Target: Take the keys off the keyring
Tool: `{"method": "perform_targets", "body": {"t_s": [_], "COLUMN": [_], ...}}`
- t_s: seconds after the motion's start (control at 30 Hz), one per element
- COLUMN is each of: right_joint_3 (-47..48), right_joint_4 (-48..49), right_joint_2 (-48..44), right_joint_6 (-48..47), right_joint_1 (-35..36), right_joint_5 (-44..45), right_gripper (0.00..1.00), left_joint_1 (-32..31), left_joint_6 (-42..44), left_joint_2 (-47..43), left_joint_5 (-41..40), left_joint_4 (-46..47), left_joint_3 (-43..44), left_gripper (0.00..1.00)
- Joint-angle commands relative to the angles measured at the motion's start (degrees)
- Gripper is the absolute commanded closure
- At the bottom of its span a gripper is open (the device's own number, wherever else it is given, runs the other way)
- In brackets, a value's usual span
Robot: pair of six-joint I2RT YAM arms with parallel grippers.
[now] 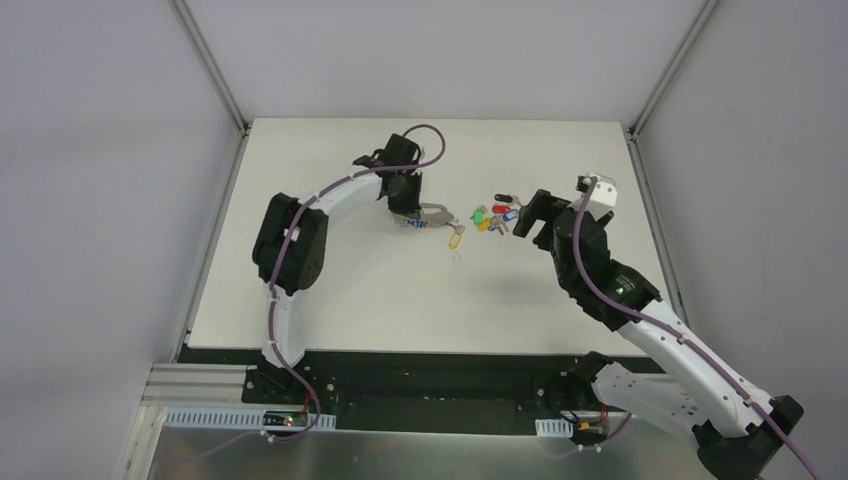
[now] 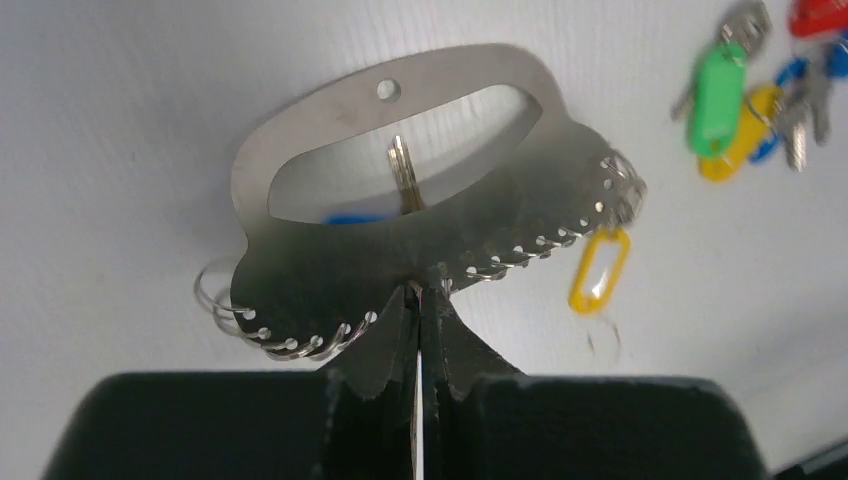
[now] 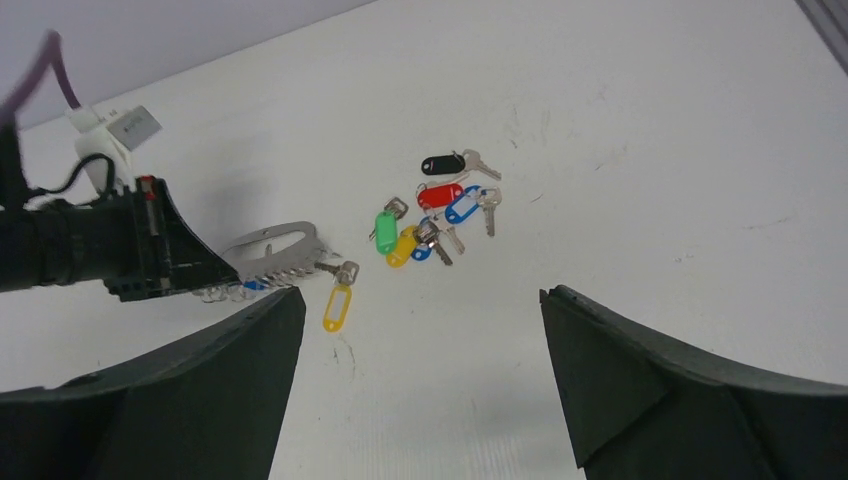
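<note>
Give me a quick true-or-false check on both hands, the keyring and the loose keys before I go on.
1. The left hand is shut on the fringed edge of the keyring. True.
2. The right hand holds a key. False: it is open and empty, near the loose keys.
3. The loose keys lie apart from the keyring. True.
4. The green tag hangs on the keyring. False: it lies among the loose keys.
5. A yellow tag lies at the keyring's end. True.
</note>
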Motion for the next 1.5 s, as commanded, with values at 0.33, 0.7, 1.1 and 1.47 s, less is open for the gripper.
{"method": "perform_targets", "body": {"t_s": [0.33,0.7,1.1,1.47], "right_joint_3": [-4.29,-8.70,-2.20,3.00], "right_joint_4": [8.22,24.91,31.41,34.31], "right_joint_2": [-2.90,-2.72,11.19,21.01], "right_joint_6": [-22.81,-35.09,-42.32,-45.43], "right_joint_1": [-0.23,4.21,18.80,23.17], "right_joint_5": [-46.20,-68.24,-55.83,-45.67], "right_gripper": [0.08,0.16,0.29,0.57], "left_joint_1": [-0.73,-1.24,-1.69,-2.31], "left_joint_6": [4.74,14.08,16.05,16.43], "left_joint_2": [-41.52,-56.08,-60.36,-62.15], "left_joint_5": [12.66,23.77,24.37,24.83], "left_joint_4": [-8.42,-11.49,-11.39,-11.38], "left_joint_3": [-13.52,-18.76,-21.11,-21.61], "left_gripper": [1.00,1.00,1.00,1.00]}}
